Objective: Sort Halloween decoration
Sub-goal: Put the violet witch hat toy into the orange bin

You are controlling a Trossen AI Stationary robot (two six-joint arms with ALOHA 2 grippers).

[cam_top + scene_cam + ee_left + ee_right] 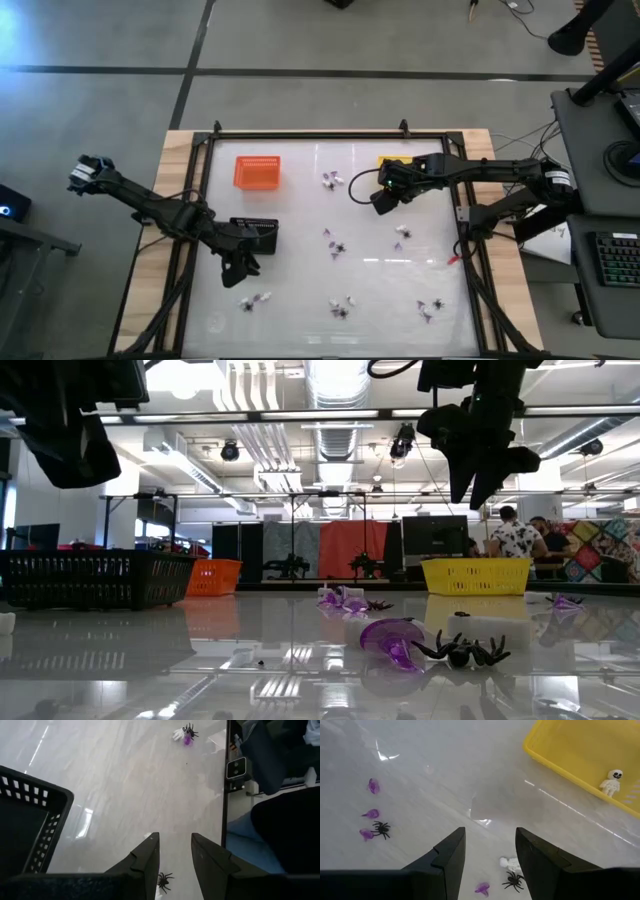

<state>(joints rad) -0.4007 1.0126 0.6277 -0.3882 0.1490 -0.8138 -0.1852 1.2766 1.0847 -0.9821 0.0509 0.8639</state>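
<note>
Tiny Halloween trinkets lie scattered on the white table: purple pieces and a black spider [381, 827], a whitish skeleton [510, 864] beside another spider [512, 880], and clusters [335, 243] [342, 308] [255, 298]. One skeleton [611, 781] lies in the yellow basket [580, 755]. My right gripper [490, 831] hangs open above the table near that basket, over the skeleton-and-spider pair. My left gripper [175, 837] is open beside the black tray [30, 820], above a spider [164, 881]. Another small cluster [184, 733] lies farther off.
The orange basket [257, 171] stands at the table's far left, and the yellow basket [392, 161] at far right is partly under my right arm. The black tray [257, 232] sits left of centre. A dark frame [330, 135] rims the table. People sit in the room behind [515, 538].
</note>
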